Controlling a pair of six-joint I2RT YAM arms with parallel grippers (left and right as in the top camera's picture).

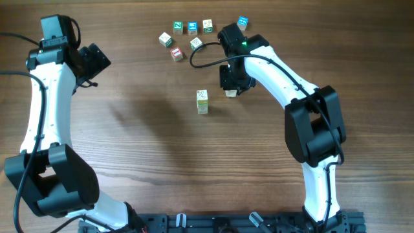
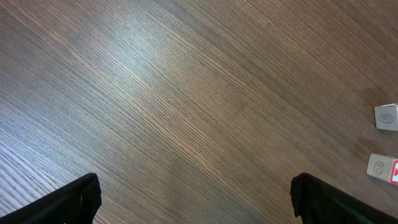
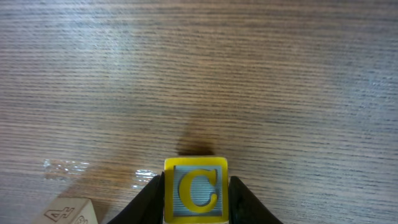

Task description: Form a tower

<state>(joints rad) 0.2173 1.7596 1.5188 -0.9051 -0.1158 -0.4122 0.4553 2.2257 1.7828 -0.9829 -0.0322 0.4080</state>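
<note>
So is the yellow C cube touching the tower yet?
Apart. The overhead view shows a clear gap between the tower and the yellow C cube, which sits between the right end effector's fingers.

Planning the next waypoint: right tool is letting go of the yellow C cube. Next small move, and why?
Probably open the right tool further and leave the yellow C cube where it is; it is being let go, and sits beside the tower, not over it.
</note>
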